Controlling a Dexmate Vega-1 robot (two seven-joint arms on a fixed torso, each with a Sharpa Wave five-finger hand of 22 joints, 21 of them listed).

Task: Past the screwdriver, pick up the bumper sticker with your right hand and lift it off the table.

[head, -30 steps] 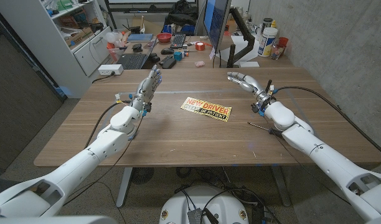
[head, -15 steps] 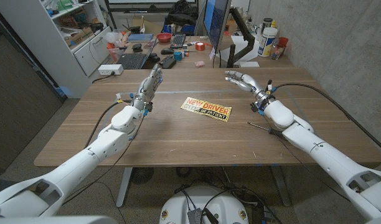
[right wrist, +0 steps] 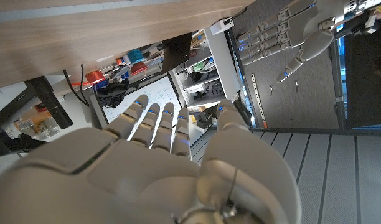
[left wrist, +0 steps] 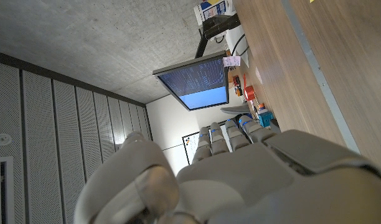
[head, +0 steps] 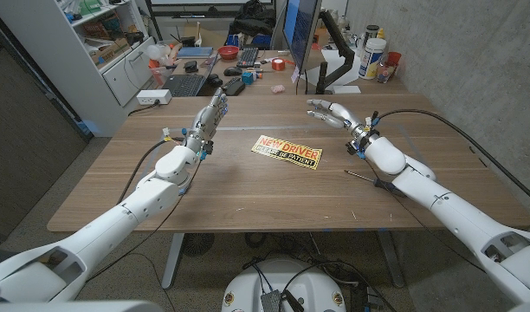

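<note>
Bare wood rings the bumper sticker (head: 287, 152) — right hand (head: 332, 113) beyond its far edge, fingers spread.

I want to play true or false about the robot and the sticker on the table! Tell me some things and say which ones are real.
1. The bumper sticker lies flat on the wooden table. True.
2. The right hand is holding the sticker. False: it hangs open above the table, apart from the sticker.
3. The screwdriver lies on the table beside the right arm. True.
4. The left hand grips the screwdriver. False: it holds nothing, and the screwdriver is on the other side of the table.
5. The sticker is yellow and black with red and yellow letters. True.
</note>
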